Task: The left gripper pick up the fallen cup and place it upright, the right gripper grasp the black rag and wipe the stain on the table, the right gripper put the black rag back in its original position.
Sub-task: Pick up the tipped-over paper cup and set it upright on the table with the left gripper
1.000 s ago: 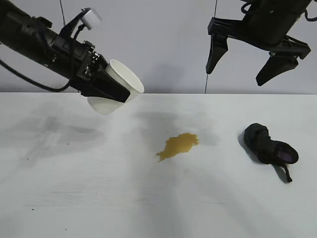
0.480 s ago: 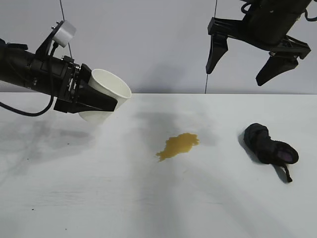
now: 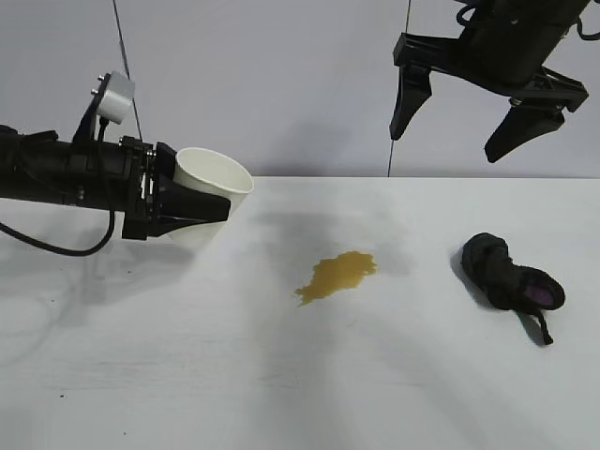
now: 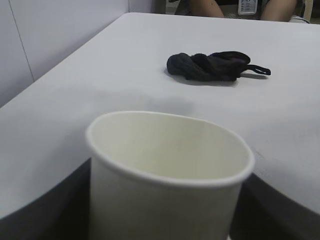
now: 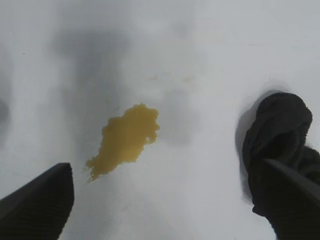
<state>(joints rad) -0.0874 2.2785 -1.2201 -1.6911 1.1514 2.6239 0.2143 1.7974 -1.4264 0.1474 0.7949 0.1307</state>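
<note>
Risks first. Left pincer [image 3: 202, 208] holds the cup [image 3: 211, 192] by its wall, both wedge fingers clamped on the sides, mouth up and tipped a little toward 3 o'clock. The base looks at or just above the tabletop [image 3: 141, 375]; contact cannot be told. If the fingers let go while the cup leans, it likely rolls over again, toward the stain [image 3: 336, 276] at 3 o'clock of it. Paper wall is thin, so a hard squeeze could ovalise it; the rim [image 4: 167, 145] already reads slightly oval in the left wrist view. Pulling the fingers back before they spread fully could drag the cup along.

Second risk: the black rag [image 3: 509, 275] sits near the stain, at its 3 o'clock, with a thin strip [image 3: 541, 330] trailing toward 6 o'clock. A grab on the strip alone would probably lift the bundle loose and wipe badly.

Pose. Left arm comes in from 9 o'clock, nearly level, low over the tabletop, pincer pointing to 3 o'clock and slightly down. Right pincer [image 3: 469, 112] hangs high at 1 o'clock of the scene, fingers spread wide and holding nothing, angled steeply down; its wrist view shows stain and rag below it, well apart from the fingertips.
</note>
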